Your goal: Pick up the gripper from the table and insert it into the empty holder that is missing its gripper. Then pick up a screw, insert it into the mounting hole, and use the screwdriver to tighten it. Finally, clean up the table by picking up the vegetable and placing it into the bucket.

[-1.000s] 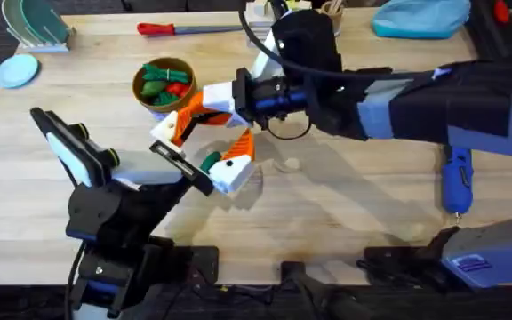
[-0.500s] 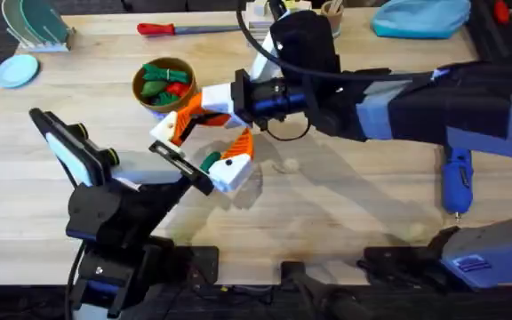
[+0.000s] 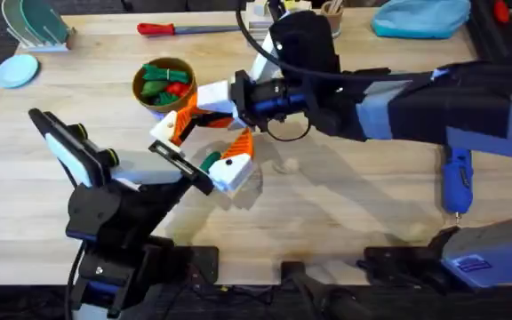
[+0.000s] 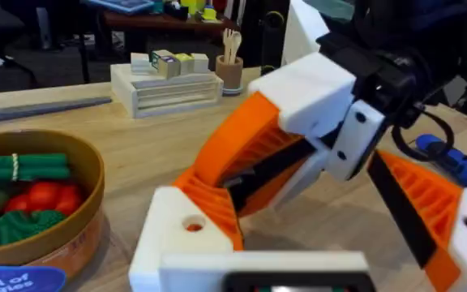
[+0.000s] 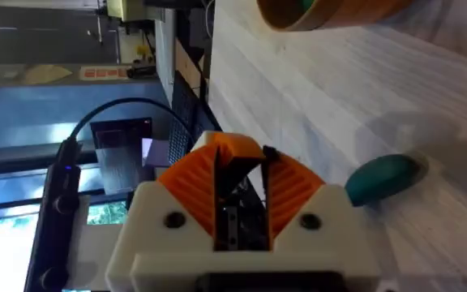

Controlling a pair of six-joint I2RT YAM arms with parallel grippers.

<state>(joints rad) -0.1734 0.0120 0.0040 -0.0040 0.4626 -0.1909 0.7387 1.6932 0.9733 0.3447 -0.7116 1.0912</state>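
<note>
Near the middle of the tabletop [image 3: 345, 204] the two arms meet beside the bucket [image 3: 137, 87], which stands toward the far left with green and red toy vegetables heaped inside; the left tool [image 3: 204, 147] is spread wide, one white-and-orange finger toward the bucket and the other off to the right; the right arm reaches across from the right, and the right tool [image 5: 240, 191] has its orange pads drawn close together, a thin dark slit between them, though I cannot tell whether anything is caught there; seen from the left wrist, that narrow tool hangs tilted between the left tool's spread fingers; the vegetable [image 3: 210, 162], small and dark green, lies on the wood just beside the left tool's right-hand finger, apart from the bucket; the screwdriver [image 3: 456, 178], chunky and blue, lies well off at the right side of the tabletop; a red-handled file [image 3: 160, 28] rests along the far edge.
</note>
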